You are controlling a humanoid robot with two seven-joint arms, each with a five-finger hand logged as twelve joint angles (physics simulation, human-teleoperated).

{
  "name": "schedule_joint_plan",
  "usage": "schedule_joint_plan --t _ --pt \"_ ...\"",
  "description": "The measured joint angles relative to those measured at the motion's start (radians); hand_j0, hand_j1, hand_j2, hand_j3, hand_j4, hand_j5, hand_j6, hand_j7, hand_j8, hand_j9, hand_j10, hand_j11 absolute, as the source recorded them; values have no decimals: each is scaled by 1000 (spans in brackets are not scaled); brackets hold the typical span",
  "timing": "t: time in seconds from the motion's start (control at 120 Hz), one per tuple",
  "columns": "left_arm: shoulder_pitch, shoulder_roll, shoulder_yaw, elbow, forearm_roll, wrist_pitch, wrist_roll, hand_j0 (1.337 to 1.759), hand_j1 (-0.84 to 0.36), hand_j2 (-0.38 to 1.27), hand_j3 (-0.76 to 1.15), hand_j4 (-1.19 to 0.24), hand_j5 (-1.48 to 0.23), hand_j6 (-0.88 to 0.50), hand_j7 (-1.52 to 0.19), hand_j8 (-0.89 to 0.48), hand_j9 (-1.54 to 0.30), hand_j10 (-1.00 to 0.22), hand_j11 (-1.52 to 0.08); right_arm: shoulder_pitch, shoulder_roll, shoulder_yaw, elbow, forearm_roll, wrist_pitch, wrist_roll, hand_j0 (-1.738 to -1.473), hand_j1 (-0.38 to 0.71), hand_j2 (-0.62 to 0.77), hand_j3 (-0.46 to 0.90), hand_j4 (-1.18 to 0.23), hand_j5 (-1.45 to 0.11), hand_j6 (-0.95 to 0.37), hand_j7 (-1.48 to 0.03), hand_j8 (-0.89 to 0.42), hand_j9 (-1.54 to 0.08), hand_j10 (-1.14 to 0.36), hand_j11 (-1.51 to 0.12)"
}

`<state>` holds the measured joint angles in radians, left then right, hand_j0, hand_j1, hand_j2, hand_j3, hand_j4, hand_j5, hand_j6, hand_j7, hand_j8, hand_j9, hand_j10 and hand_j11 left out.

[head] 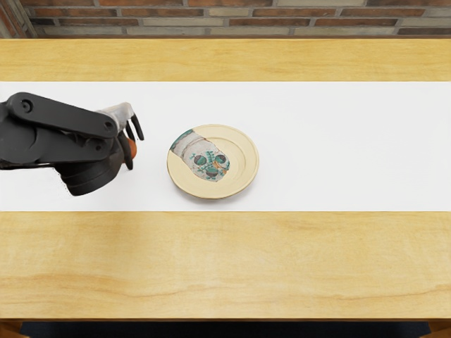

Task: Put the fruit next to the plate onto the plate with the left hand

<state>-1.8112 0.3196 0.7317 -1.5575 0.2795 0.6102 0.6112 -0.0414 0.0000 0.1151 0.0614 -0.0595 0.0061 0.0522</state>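
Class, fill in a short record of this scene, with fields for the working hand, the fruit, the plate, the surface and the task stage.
Working hand: left hand, left of the plate, fingers curled around the fruit
Fruit: orange fruit, mostly hidden, only a sliver shows
Plate: cream plate, green painted pattern, no fruit on it
Surface: white runner on a wooden table
Right hand: not in view
Task stage: fruit not yet on the plate

Fruit (pixel 130 147) under left hand (pixel 118 135), left of plate (pixel 244 151).
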Motion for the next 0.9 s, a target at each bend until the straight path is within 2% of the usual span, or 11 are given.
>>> schedule_joint_plan --t 0.058,0.067,0.092,0.15,0.283,0.317,0.458,0.6,0.642,0.65,0.9 --pt "-36 -43 9 -1 -27 0 0 1655 -257 482 0 -741 -1007 -608 -992 -504 -979 -690 -996 0 0 0 0 0 0 0 -1658 -303 -8 0 -39 -50 -39 -50 -39 -50 -39 -50" --pt "-39 -48 10 -1 -31 0 0 1655 -261 542 0 -742 -1005 -605 -991 -507 -978 -687 -996 0 0 0 0 0 0 0 -1658 -303 -8 0 -39 -50 -39 -50 -39 -50 -39 -50" --pt "-49 -60 12 -1 -43 0 0 1655 -260 542 0 -742 -1006 -612 -991 -508 -979 -696 -995 0 0 0 0 0 0 0 -1658 -303 -8 0 -39 -50 -39 -50 -39 -50 -39 -50" --pt "-77 -99 16 -1 -72 0 0 1655 -253 479 0 -740 -1010 -612 -993 -501 -982 -694 -994 0 0 0 0 0 0 0 -1658 -303 -8 0 -39 -50 -39 -50 -39 -50 -39 -50" --pt "-133 -178 20 -1 -139 0 0 1656 -302 623 0 -737 -1016 -608 -998 -491 -984 -688 -993 0 0 0 0 0 0 0 -1658 -303 -8 0 -39 -50 -39 -50 -39 -50 -39 -50" --pt "-148 -200 20 0 -157 -1 0 1656 -291 572 0 -735 -1019 -610 -1000 -494 -987 -685 -993 0 0 0 0 0 0 0 -1658 -303 -8 0 -39 -50 -39 -50 -39 -50 -39 -50" --pt "-193 -267 20 3 -211 -1 0 1656 -306 592 0 -733 -1022 -599 -1007 -484 -991 -676 -991 0 0 0 0 0 0 0 -1658 -303 -8 0 -39 -50 -39 -50 -39 -50 -39 -50" --pt "-195 -311 16 21 -228 0 0 1656 -307 600 0 -738 -1014 -606 -1001 -494 -989 -679 -992 0 0 0 -1 0 0 0 -1658 -303 -8 0 -39 -50 -39 -50 -39 -50 -39 -50" --pt "-194 -318 13 31 -230 0 0 1656 -315 629 0 -738 -1014 -609 -1002 -497 -990 -683 -992 0 0 0 -1 0 0 0 -1658 -303 -8 0 -39 -50 -39 -50 -39 -50 -39 -50" --pt "-194 -319 13 34 -231 1 0 1656 -323 735 0 -740 -1011 -610 -999 -506 -989 -687 -992 0 0 0 -1 1 0 0 -1658 -303 -8 0 -39 -50 -39 -50 -39 -50 -39 -50" --pt "-149 -320 7 118 -229 2 -1 1656 -361 807 0 -746 -995 -645 -985 -531 -987 -719 -997 0 0 0 -1 1 0 -1 -1658 -303 -8 0 -39 -50 -39 -50 -39 -50 -39 -50"
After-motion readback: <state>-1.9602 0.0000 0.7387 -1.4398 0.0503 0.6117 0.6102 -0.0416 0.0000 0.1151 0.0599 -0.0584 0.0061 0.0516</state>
